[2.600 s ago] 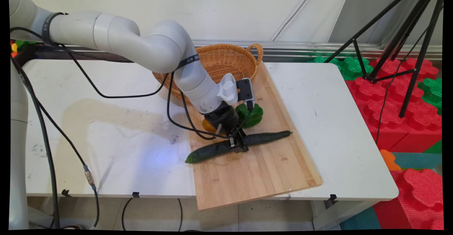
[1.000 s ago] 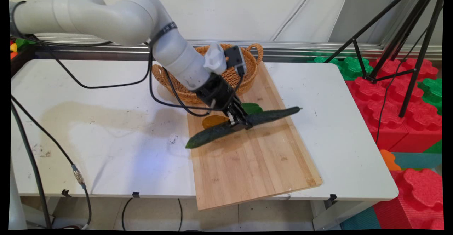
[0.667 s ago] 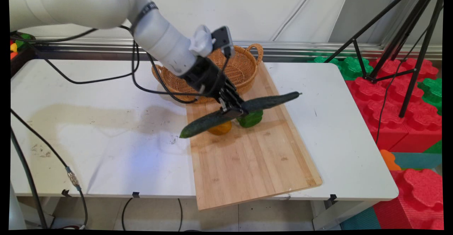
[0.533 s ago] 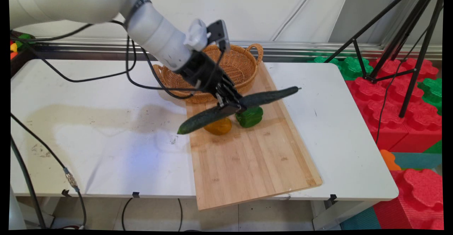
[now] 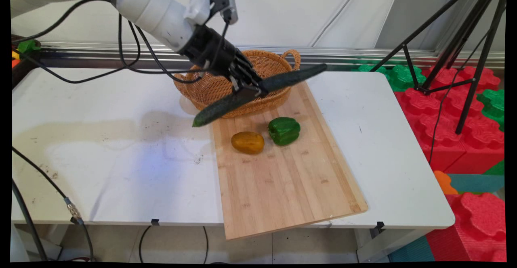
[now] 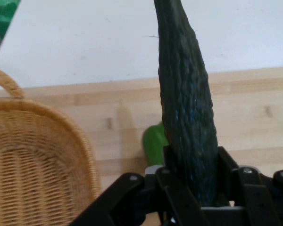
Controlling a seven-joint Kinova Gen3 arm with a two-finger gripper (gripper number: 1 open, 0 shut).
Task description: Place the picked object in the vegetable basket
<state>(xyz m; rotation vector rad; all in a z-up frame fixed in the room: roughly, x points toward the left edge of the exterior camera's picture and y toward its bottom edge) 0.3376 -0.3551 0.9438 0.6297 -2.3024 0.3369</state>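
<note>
Lifted since the earlier frames, the cucumber [image 5: 258, 92] now hangs tilted in mid-air at upper centre of the frame, over the near rim of the wicker basket [image 5: 266, 64], off the cutting board [image 5: 282, 179]. Gripper [image 5: 247, 89] jaws clamp it at mid-length. Below, a yellow pepper [image 5: 247, 142] and green pepper [image 5: 284, 130] lie just beside each other on the board, which rests on the white worktop [image 5: 121, 159].
</note>
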